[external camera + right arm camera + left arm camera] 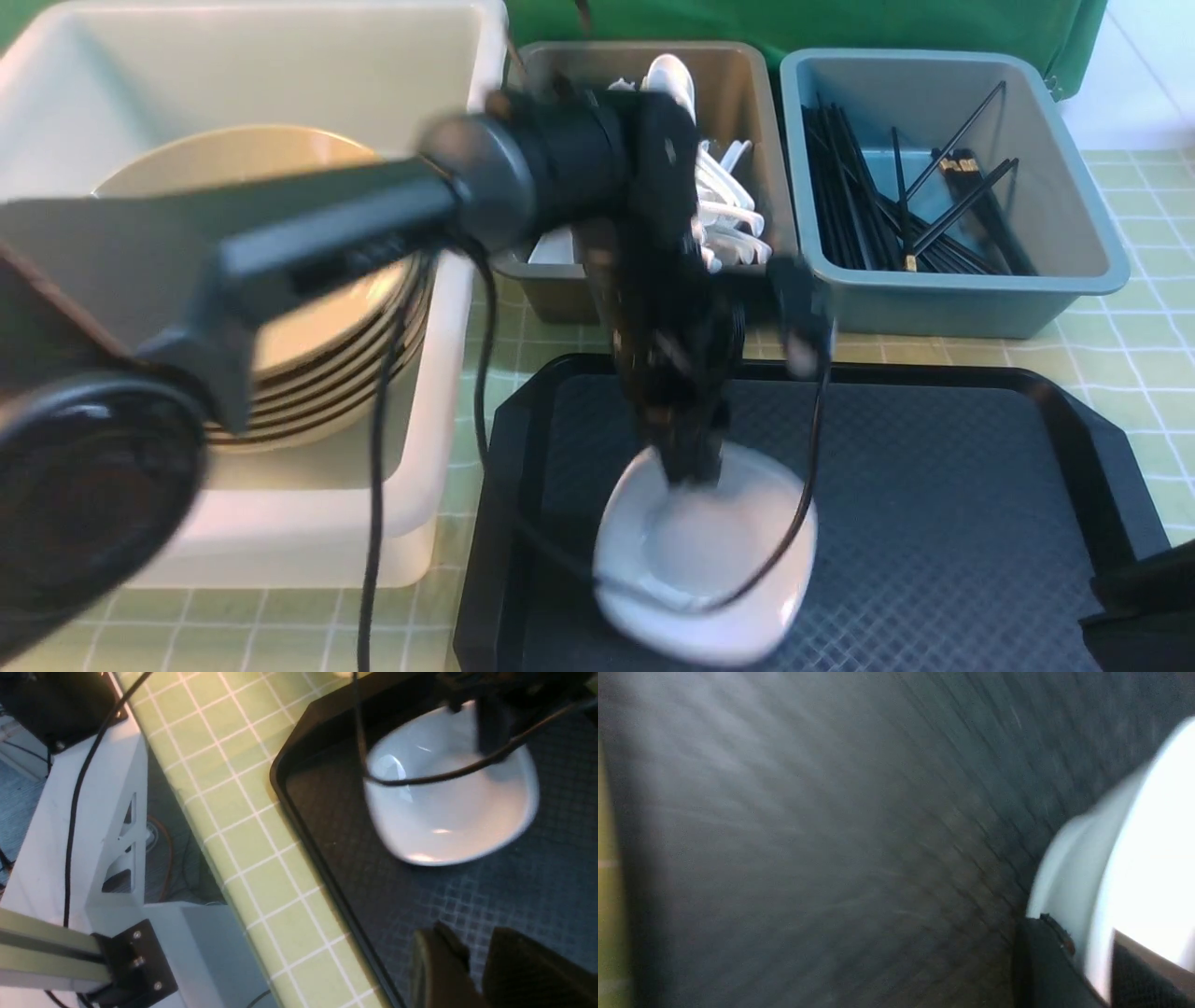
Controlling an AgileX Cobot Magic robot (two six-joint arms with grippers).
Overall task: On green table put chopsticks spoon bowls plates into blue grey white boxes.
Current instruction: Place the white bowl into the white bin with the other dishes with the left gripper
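Front view: left gripper (693, 462) clamped on far rim of white plate (719, 579) — plate is lifted just above black tray (934, 523), green table (1139, 280) beneath. Beyond jaws: grey box (560, 280) of spoons (724, 201), blue box (952, 299) of chopsticks (868, 215). To jaws' left: white box (280, 75) with stacked bowls (308, 345).

Left wrist view: heavily blurred; plate rim pinched between fingers (1041, 966).

Right wrist view: right gripper (476, 961) slightly parted, empty — plate well ahead of jaws, held above tray.
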